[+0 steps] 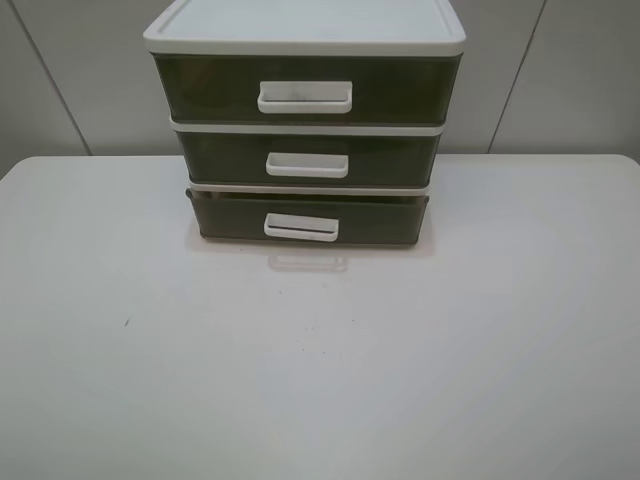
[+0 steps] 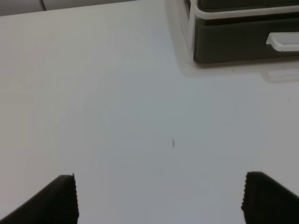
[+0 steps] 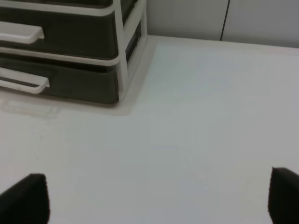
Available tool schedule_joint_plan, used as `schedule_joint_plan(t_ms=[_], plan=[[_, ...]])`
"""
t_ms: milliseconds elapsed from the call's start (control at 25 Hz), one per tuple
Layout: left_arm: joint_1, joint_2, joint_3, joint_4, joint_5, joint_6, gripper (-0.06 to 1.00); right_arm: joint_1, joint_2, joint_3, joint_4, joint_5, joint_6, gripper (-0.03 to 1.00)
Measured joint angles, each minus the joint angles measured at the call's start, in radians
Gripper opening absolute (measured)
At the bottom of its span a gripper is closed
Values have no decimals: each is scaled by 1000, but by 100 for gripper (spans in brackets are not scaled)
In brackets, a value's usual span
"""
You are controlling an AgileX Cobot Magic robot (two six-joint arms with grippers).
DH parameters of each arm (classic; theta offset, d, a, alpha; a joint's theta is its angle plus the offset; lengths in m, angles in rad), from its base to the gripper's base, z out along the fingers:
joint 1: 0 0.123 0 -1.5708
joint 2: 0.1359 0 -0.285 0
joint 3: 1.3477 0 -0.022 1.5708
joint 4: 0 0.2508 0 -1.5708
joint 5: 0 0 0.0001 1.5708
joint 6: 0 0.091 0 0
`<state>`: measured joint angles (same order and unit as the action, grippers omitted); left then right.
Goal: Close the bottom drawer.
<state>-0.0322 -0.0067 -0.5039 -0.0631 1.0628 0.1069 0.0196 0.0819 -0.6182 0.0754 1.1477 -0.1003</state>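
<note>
Drawer [image 1: 308, 217] is the lowest tier of the unit [image 1: 305, 25], sticking out slightly past the two tiers above. Gap looks small, so the push needed is short.

Left gripper [image 2: 159, 198] released, fingers wide apart over bare table, off the drawer's left front corner, well apart from it. Right gripper [image 3: 159, 198] also spread wide and holding nothing, off the drawer's right front corner. Neither shows in the high view.

Risks, as I judge them:
- Unit is light plastic on a smooth table [image 1: 500, 350]. A fast push may slide the whole unit back instead of seating the drawer.
- An off-centre push at a corner could skew the drawer and jam it. Aim near the handle [image 1: 301, 227].
- A fingertip catching the loop handle would pull the drawer back out on retreat.
- Contact too high hits the middle tier instead.

Surface: plain white, glossy enough to mirror the handle, one small dark speck [image 1: 126, 322] left of the unit. Behind the unit, pale wall panels [image 1: 80, 70] with dark seams.
</note>
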Motion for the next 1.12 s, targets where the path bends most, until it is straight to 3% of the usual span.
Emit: schedule_joint_plan(t_ms=[520, 1120], plan=[[0, 0, 0, 0, 0, 0, 72, 10, -81, 98, -1, -81, 1, 82], [0, 0, 0, 0, 0, 0, 72, 10, -83, 98, -1, -81, 1, 82]])
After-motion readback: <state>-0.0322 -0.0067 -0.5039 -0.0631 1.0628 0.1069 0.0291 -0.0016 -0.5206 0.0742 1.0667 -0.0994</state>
